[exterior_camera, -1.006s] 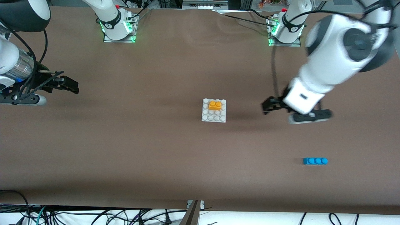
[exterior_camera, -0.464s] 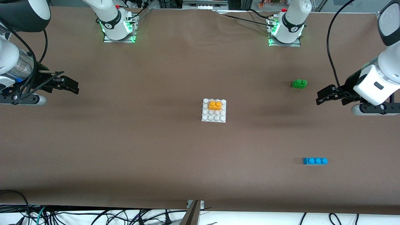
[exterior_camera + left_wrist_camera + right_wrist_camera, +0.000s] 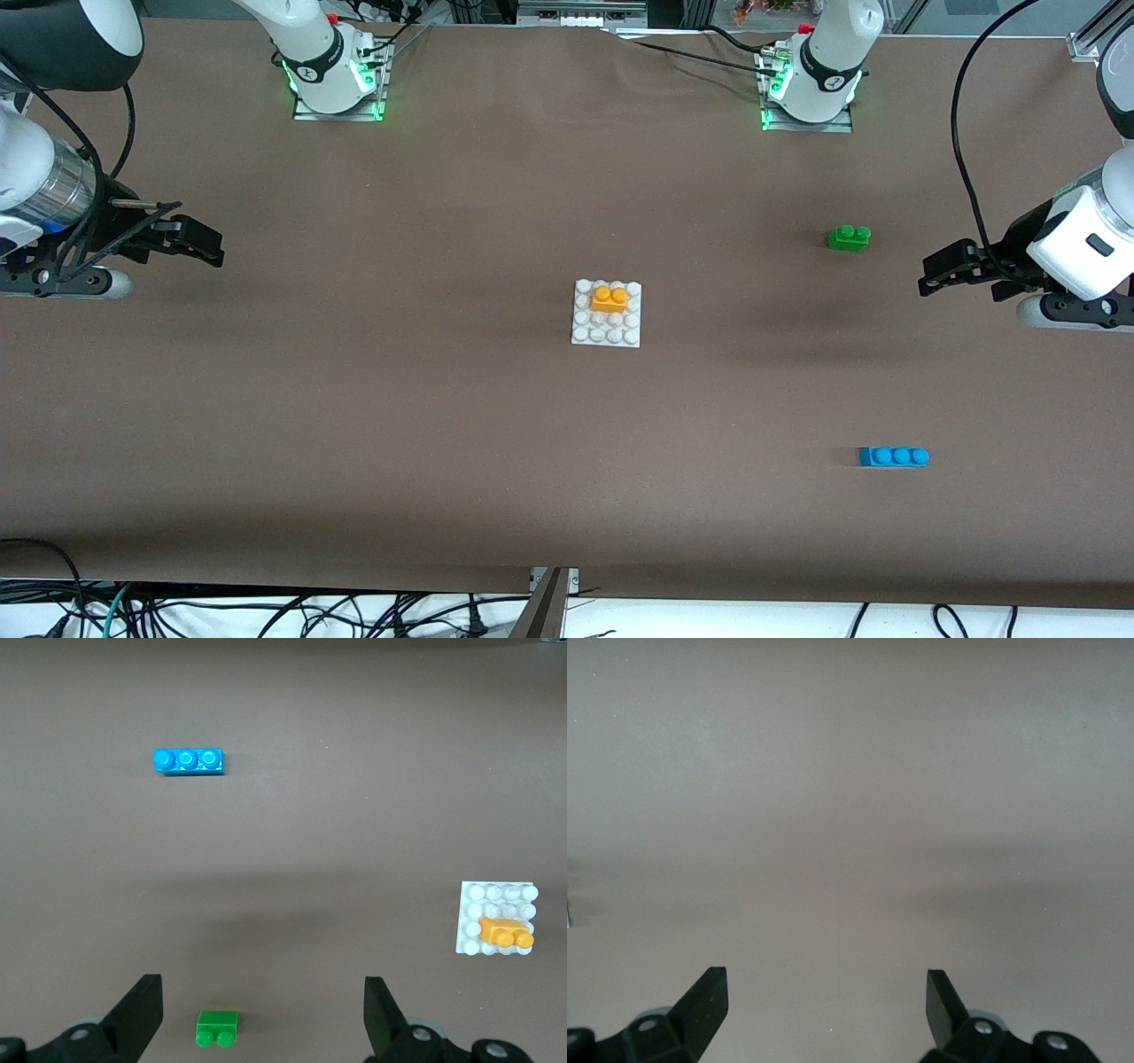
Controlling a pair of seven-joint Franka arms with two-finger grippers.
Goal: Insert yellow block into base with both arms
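The yellow block (image 3: 609, 299) sits studs-up on the white base (image 3: 585, 335) at mid-table, on the rows farther from the front camera, its long axis running toward the two arms' ends of the table. The left gripper (image 3: 941, 270) hangs with jaws apart over the left arm's end, near the green brick (image 3: 849, 237). The right gripper (image 3: 197, 242) waits with jaws apart over the right arm's end, and I judge the left the nearer to the base.

Light: even and overhead, moderately bright across the brown table (image 3: 443, 425).
Shadows: soft, broad dark bands on the table; a faint patch near the base (image 3: 606, 313).
Glow: green lamps shine at both arm mounts.
Focus: front view crisp, no motion blur.
Right wrist view: paler, washed-out, low contrast.
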